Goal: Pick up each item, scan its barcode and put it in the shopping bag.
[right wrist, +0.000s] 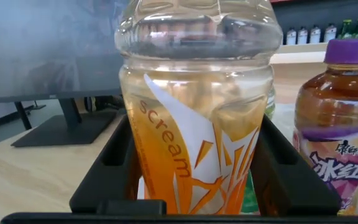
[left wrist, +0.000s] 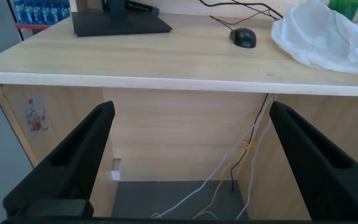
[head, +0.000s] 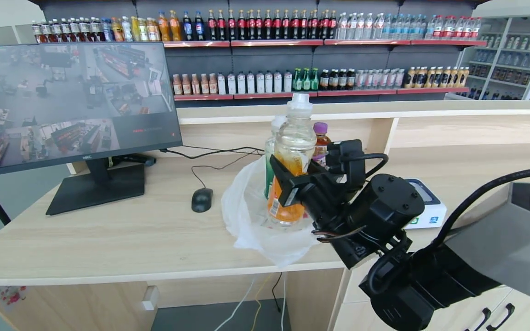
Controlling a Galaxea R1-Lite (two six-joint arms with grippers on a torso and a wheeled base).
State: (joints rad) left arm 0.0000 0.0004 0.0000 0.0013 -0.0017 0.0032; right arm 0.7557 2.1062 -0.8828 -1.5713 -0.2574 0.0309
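My right gripper (head: 308,171) is shut on a clear bottle with an orange label and white cap (head: 295,142), held upright. The bottle's base is low in the mouth of the white shopping bag (head: 246,207) on the counter. In the right wrist view the bottle (right wrist: 197,93) sits between the black fingers (right wrist: 110,162) of the right gripper (right wrist: 194,165). A purple-capped tea bottle (head: 321,138) (right wrist: 340,124) and a green bottle (head: 269,156) stand just behind. My left gripper (left wrist: 191,112) hangs open below the counter's front edge, facing the wooden panel under the counter.
A white scanner box (head: 426,211) lies on the counter (head: 131,239) right of the bag. A monitor (head: 67,101) stands at the left with a black mouse (head: 202,199) (left wrist: 243,37) beside the bag. Cables hang under the counter (left wrist: 241,155). Drink shelves line the back wall.
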